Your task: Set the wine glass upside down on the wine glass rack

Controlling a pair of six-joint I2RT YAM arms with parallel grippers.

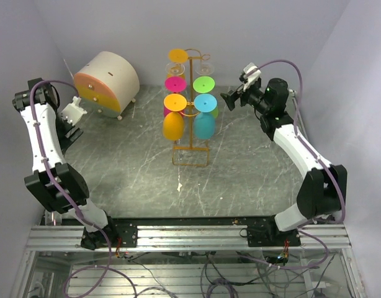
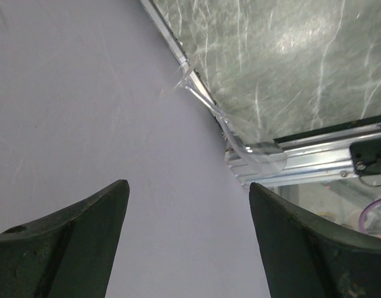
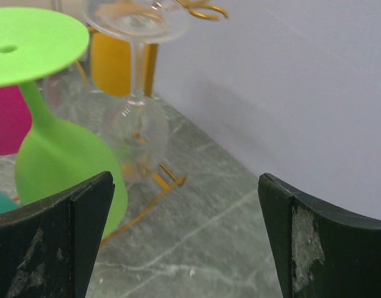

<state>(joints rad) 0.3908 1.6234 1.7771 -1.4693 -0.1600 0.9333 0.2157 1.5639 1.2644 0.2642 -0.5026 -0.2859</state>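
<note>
The wine glass rack (image 1: 190,165), a thin orange-yellow wire stand, rises at the middle of the table. Several wine glasses hang on it upside down, among them an orange one (image 1: 173,126), a blue one (image 1: 204,126), a green one (image 3: 54,155) and a clear one (image 3: 138,124). Just right of the rack's top, my right gripper (image 1: 228,99) (image 3: 184,205) is open and holds nothing. My left gripper (image 1: 71,115) (image 2: 187,211) is open and empty by the left wall. What looks like a clear wine glass (image 2: 240,139) lies along the table's left edge against the wall.
A round beige box with an orange face (image 1: 107,84) stands at the back left. Grey walls close in the left, back and right sides. An aluminium rail (image 1: 190,239) runs along the near edge, carrying both arm bases.
</note>
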